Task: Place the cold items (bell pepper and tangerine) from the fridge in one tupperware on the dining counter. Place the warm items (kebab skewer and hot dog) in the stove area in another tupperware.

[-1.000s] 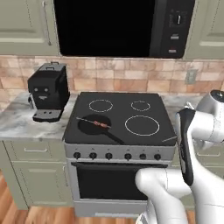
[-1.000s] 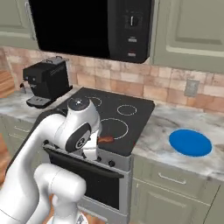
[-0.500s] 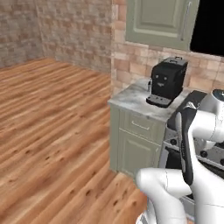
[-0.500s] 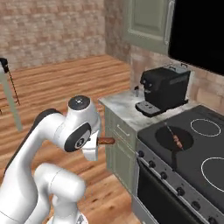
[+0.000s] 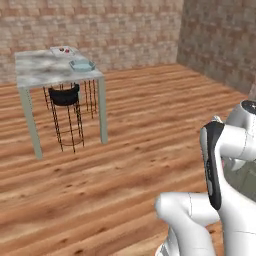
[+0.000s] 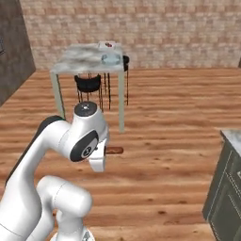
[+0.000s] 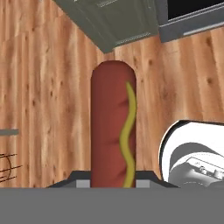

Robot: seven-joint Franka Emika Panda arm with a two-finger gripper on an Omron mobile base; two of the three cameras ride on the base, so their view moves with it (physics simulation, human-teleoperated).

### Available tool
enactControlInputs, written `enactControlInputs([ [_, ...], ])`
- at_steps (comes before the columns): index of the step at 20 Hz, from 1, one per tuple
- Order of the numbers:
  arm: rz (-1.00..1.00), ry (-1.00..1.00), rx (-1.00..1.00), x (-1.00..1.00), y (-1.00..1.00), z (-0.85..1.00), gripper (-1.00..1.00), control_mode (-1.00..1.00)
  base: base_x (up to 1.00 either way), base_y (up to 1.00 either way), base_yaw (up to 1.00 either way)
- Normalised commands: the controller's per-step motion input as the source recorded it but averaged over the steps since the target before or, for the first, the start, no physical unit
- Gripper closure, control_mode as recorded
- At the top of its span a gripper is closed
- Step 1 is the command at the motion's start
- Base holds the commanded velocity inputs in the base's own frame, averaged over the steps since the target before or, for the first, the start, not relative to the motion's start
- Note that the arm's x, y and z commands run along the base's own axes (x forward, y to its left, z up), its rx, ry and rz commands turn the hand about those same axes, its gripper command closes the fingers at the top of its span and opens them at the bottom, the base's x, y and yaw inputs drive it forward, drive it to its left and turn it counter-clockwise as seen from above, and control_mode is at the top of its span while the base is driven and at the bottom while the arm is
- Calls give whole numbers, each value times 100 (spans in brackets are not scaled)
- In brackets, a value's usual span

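Note:
My gripper (image 7: pixel 113 181) is shut on the hot dog (image 7: pixel 113 131), a red-brown sausage with a wavy mustard line that sticks out ahead of the fingers. From the right base view the hot dog (image 6: pixel 114 150) juts sideways from the gripper (image 6: pixel 101 159), held over the wood floor. Far ahead stands the dining counter (image 5: pixel 35 70), a marble-topped table. On it sits a pale blue tupperware (image 5: pixel 82 65) near the front corner. Behind it a second tupperware (image 5: pixel 60 50) holds small red pieces, too small to name. Both are also visible from the right: the tupperware (image 6: pixel 110 58) and the rear one (image 6: pixel 108 44).
A black wire stool (image 5: pixel 65 95) stands under the dining counter (image 6: pixel 70 59). Wood floor lies between me and the table. A grey-green cabinet (image 6: pixel 226 188) is close at the right. In the hand view, a cabinet door (image 7: pixel 118 22) and the oven front (image 7: pixel 192 17) lie behind.
The base has turned away from the stove, so both base views now face the dining counter across the floor. The hot dog has stayed in the shut gripper.

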Motion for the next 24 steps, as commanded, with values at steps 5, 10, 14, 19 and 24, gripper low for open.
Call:
enactControlInputs([
  [5,0,0,0,0,0,0,100,100,87,49,43],
  [10,0,0,0,0,0,0,100,100,100,1,7],
  [14,0,0,0,0,0,0,100,100,100,-7,1],
  [19,0,0,0,0,0,0,100,100,100,-24,4],
  [24,0,0,0,0,0,0,100,100,100,-44,6],
])
